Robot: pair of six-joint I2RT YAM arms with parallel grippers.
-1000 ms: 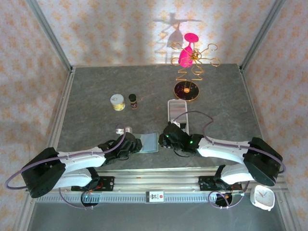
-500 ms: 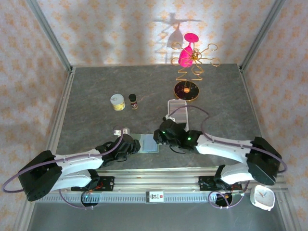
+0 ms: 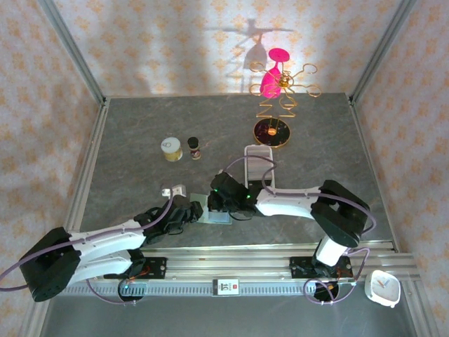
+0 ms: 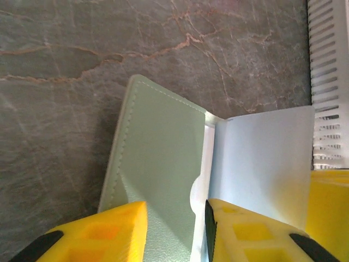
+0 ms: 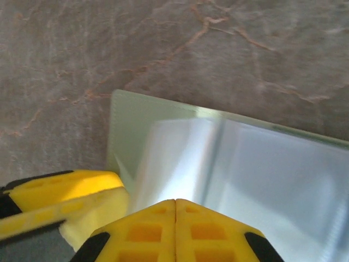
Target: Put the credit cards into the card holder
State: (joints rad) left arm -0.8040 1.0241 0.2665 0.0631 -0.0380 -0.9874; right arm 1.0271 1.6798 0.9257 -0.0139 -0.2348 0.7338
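Top view, card holder: I see the small sage-green folding card holder (image 3: 214,213) lying open on the dark veined stone counter (image 3: 126,140), near the front edge, between my left tool (image 3: 191,210) and my right tool (image 3: 219,200).
Top view, risk: the two tools sit just beside each other over it. I judge that a small sideways move could knock them together or drag the holder.
Top view, credit cards: a small silvery bit (image 3: 173,189) near the left arm may be the credit cards, but it is too small to tell.
Top view, hidden: the arms cover much of the holder.
Left wrist, left tool: its yellow fingers (image 4: 109,229) stand apart with the holder's green cover (image 4: 158,169) running between them. I cannot tell whether they clamp it or only rest on it.
Left wrist, risk: the cover looks tilted up. If that hold slips, I expect it to flop shut.
Left wrist, cut off: the long white perforated tray (image 4: 327,82) is cropped at the right edge.
Right wrist, right tool: my right tool (image 5: 175,202) has its fingertips pressed together over the clear plastic sleeve (image 5: 234,164), and I see no card between them.
Right wrist, risk: pushing on like this may crumple the sleeve.
Right wrist, hard to make out: glare hides the pocket's mouth.
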